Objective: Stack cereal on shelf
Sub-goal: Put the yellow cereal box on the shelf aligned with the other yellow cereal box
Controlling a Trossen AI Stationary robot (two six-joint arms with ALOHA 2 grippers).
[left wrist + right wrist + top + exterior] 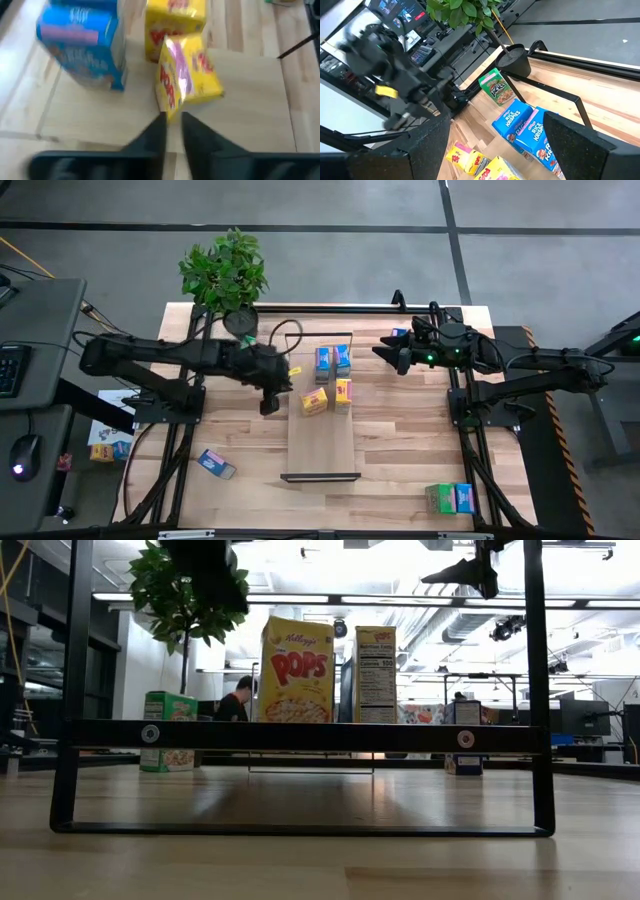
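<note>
A: How will the small yellow cardboard cereal box (187, 75) with red lettering handle?

B: I'd judge it light, stiff-walled but crushable, and quick to tip or skid on the long light-wood shelf board (322, 442). Best taken across its 2 narrow faces, low on the body.

A: Where is it relative to the left gripper (172, 125)?

B: Just ahead of the fingertips, tilted, on the shelf beside another yellow box (343, 392) and 2 blue cardboard boxes (333, 360). The fingers stand nearly together with only a thin slit between them, holding nothing that I can see.

A: And the right gripper (397, 350)?

B: It hovers off the shelf's far right end, fingers spread wide, empty. Other boxes lie apart on the plank tabletop (400, 470): a blue one (216, 464) and a green-and-blue pair (449, 498).
</note>
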